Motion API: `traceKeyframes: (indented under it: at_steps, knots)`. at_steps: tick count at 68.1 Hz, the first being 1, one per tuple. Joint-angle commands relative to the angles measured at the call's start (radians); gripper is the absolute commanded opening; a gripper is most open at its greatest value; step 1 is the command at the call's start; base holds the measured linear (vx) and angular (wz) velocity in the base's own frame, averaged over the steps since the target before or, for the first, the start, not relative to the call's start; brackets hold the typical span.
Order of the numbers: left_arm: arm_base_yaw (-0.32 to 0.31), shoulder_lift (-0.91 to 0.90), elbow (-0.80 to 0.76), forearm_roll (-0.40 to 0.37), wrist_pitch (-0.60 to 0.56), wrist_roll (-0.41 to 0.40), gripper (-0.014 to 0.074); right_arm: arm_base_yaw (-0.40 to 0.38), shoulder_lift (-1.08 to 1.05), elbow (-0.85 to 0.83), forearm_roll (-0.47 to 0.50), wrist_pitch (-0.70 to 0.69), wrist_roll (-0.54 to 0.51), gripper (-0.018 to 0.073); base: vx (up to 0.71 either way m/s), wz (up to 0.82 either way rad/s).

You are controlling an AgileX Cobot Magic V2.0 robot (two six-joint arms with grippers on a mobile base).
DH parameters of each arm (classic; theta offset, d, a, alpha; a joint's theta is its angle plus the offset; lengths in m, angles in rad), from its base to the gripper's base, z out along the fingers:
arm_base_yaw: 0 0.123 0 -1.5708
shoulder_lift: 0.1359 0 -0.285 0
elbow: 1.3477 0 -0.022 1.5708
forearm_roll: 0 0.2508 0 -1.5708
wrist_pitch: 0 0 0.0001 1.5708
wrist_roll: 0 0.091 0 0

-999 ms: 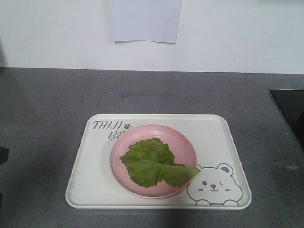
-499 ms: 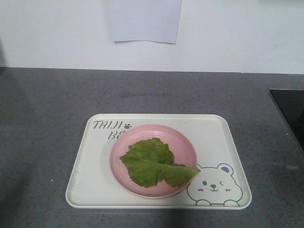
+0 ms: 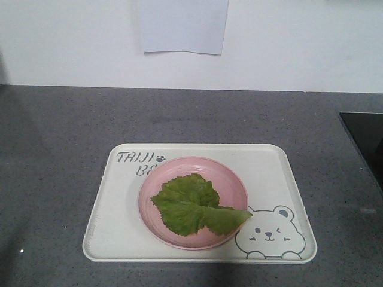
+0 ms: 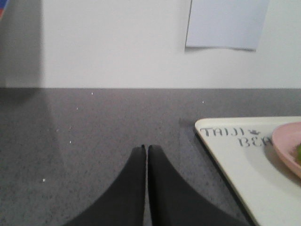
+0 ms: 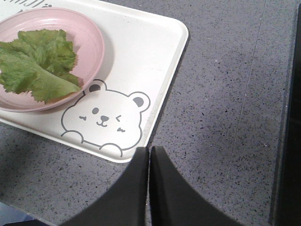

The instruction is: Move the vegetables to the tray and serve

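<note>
A green lettuce leaf (image 3: 194, 205) lies flat in a round pink plate (image 3: 233, 185). The plate stands on the cream-white bear tray (image 3: 275, 173) on the grey counter. The right wrist view shows the leaf (image 5: 37, 63), the plate (image 5: 89, 37) and the tray (image 5: 150, 52) too. My right gripper (image 5: 149, 149) is shut and empty, just off the tray's near right corner. My left gripper (image 4: 146, 147) is shut and empty over bare counter, left of the tray's lettered corner (image 4: 225, 141). Neither gripper shows in the front view.
A white wall with a pale paper sheet (image 3: 182, 27) runs behind the grey counter (image 3: 60, 149). A black panel (image 3: 366, 140) sits at the counter's right edge and also shows in the right wrist view (image 5: 291, 141).
A dark shape at the front view's left edge a second ago has gone out of view. Tray, plate and leaf have not moved.
</note>
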Motion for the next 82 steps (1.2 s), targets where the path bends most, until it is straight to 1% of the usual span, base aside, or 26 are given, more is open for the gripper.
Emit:
traceKeyframes:
  at_steps: [1, 6, 23, 27, 32, 37, 82]
  knots:
    - [0.000, -0.018, 0.024, 0.006, -0.121, -0.014, -0.0008, 0.001, 0.003, -0.023, 0.012, -0.053, -0.006, -0.0008, 0.00, 0.00]
    - [0.000, -0.018, 0.024, 0.006, -0.138, -0.014, -0.0008, 0.001, 0.003, -0.023, 0.012, -0.053, -0.006, -0.0008, 0.00, 0.00]
    - [0.001, -0.018, 0.024, 0.006, -0.140, -0.014, -0.0008, 0.001, 0.003, -0.023, 0.012, -0.053, -0.006, -0.0008, 0.00, 0.00]
    - [0.012, -0.018, 0.024, 0.004, -0.140, -0.015, -0.0008, 0.001, 0.003, -0.023, 0.012, -0.053, -0.006, -0.0008, 0.00, 0.00]
    - [0.042, -0.018, 0.024, 0.004, -0.137, -0.024, -0.0008, 0.001, 0.003, -0.023, 0.012, -0.053, -0.006, -0.0008, 0.00, 0.00]
    - [0.054, -0.018, 0.024, 0.004, -0.137, -0.029, -0.0008, 0.001, 0.003, -0.023, 0.012, -0.053, -0.006, -0.0008, 0.00, 0.00]
    - [0.057, -0.017, 0.023, 0.004, -0.137, -0.029, -0.0007, 0.001, 0.003, -0.023, 0.012, -0.053, -0.006, -0.0008, 0.00, 0.00]
